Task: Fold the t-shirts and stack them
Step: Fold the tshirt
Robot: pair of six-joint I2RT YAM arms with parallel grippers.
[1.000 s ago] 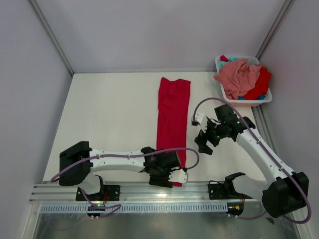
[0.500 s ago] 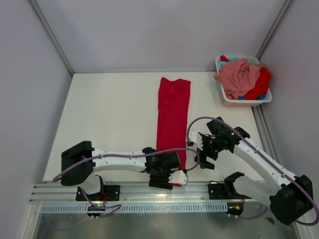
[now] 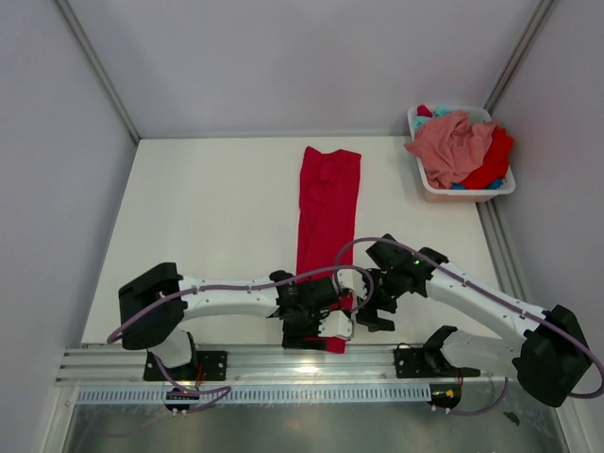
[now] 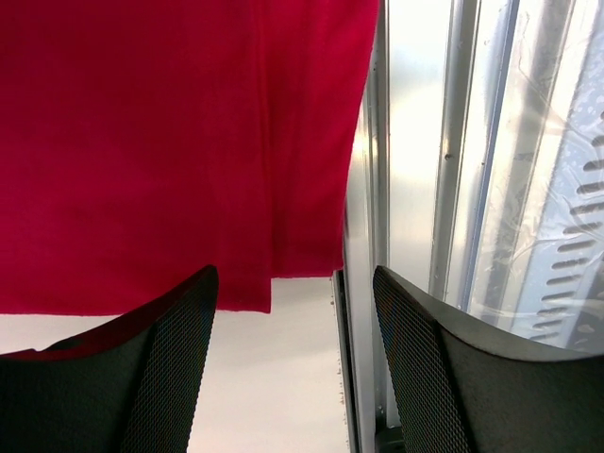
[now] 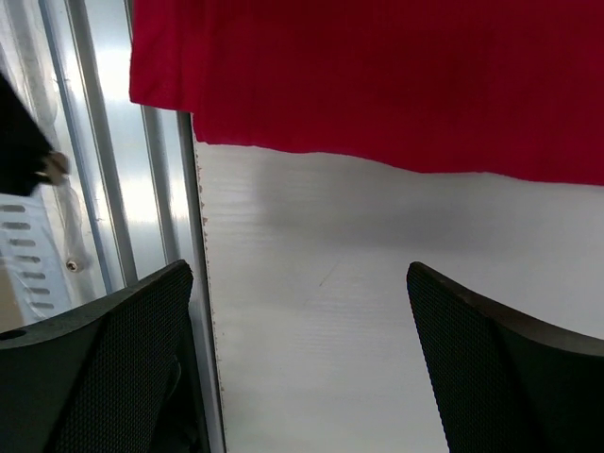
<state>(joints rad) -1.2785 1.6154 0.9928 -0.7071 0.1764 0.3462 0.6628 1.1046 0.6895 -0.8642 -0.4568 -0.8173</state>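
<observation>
Plainly, the red t-shirt (image 3: 327,212) lies as one long strip running straight away from the near rail (image 3: 283,357), its near hem draped over that rail. The left tool waits at the rail end and the right is still moving in, both with jaws spread and empty: the left gripper (image 4: 293,283) over the hem, so nearer, and the right gripper (image 5: 300,274) just beside it. Overhead we see most of the strip's length; only the wrist views show the hem ahead of the fingers.

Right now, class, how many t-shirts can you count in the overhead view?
About 6: a red t-shirt laid long on the table; in the basket, a salmon pink one on top, a second red one beside it, teal, blue and crimson scraps beneath. More may be hidden.
</observation>
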